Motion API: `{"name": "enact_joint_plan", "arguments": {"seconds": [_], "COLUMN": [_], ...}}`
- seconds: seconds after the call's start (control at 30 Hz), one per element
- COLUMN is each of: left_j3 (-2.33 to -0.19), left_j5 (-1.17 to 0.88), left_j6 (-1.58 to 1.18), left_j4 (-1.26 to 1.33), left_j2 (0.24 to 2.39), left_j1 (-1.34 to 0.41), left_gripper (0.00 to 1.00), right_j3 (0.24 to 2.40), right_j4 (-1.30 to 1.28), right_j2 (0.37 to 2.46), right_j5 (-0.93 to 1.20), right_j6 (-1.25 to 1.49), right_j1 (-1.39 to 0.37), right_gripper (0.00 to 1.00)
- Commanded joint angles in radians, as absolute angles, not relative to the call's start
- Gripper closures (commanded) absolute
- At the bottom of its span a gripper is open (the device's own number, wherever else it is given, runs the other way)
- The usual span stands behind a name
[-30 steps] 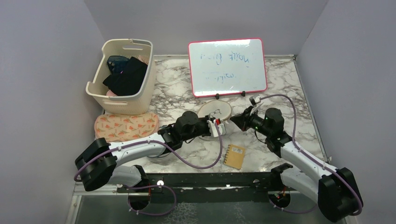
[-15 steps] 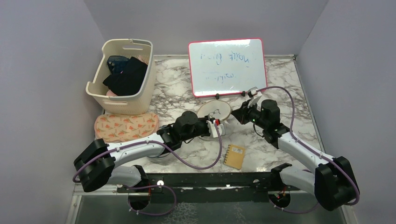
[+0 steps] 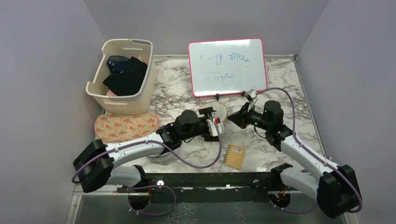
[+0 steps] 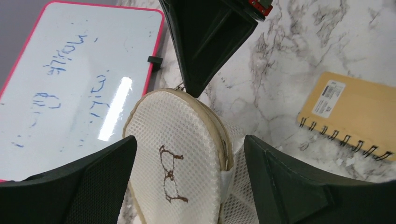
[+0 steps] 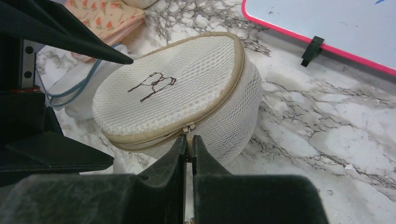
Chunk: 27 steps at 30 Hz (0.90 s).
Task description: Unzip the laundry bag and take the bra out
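- leftmost, at 10 o'clock on the marble counter (image 3: 180, 91), a cream basket (image 3: 122, 77) holds dark clothes.
- just at 6 o'clock from the basket, a floral pad (image 3: 125, 127) lies flat on the counter.
- the left tool (image 4: 190, 138) reaches in from 8 o'clock; its two fingers (image 4: 84, 182) stand well apart, one on each side of the laundry bag (image 4: 175, 154), and neither visibly presses the mesh.
- the laundry bag sits near the middle of the counter, directly at 6 o'clock from the whiteboard (image 3: 227, 66). its flat tan-rimmed top faces up and slightly tilted, with a small brown bra outline stitched on it.
- the zipper line runs along the tan rim, and the zipper pull (image 5: 188, 130) sits on the side of the bag at 3 o'clock.
- the right tool (image 5: 188, 142) comes in from 3 o'clock with its fingers pressed together, clamped on the zipper pull right at the rim of the bag.
- the whiteboard, pink-framed with faint blue writing, stands propped at 12 o'clock.
- a tan spiral notebook (image 3: 234, 156) lies at 5 o'clock from the bag, apart from both arms.
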<state>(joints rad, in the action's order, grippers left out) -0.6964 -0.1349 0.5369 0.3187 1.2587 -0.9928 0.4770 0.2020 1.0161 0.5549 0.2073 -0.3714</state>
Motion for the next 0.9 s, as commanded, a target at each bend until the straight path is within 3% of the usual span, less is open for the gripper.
{"name": "enact_joint_plan", "arguments": {"seconds": [0.0, 0.07, 0.2, 0.33, 0.53, 0.7, 0.87], "left_j3": [-0.741, -0.756, -0.796, -0.822, -0.849, -0.845, -0.852], "left_j5": [-0.192, -0.196, -0.185, -0.162, -0.104, -0.090, -0.074], "left_j6": [0.494, 0.454, 0.355, 0.342, 0.345, 0.377, 0.398], "left_j4": [0.326, 0.325, 0.322, 0.300, 0.270, 0.251, 0.240], "left_j2": [1.230, 1.235, 1.261, 1.298, 1.343, 1.343, 1.355], "left_j1": [-0.989, -0.988, -0.988, -0.988, -0.988, -0.988, -0.988], "left_gripper": [0.13, 0.07, 0.07, 0.16, 0.38, 0.40, 0.64], "right_j3": [0.522, 0.528, 0.535, 0.543, 0.550, 0.546, 0.546], "right_j4": [0.157, 0.150, 0.141, 0.140, 0.143, 0.127, 0.130], "right_j2": [0.988, 0.985, 0.985, 0.987, 0.988, 0.962, 0.971], "right_j5": [0.647, 0.675, 0.690, 0.685, 0.696, 0.683, 0.674], "right_j6": [0.191, 0.194, 0.202, 0.203, 0.214, 0.208, 0.200], "right_j1": [-0.371, -0.374, -0.391, -0.398, -0.408, -0.408, -0.408], "right_gripper": [0.99, 0.99, 0.99, 0.99, 0.99, 0.99, 0.99]}}
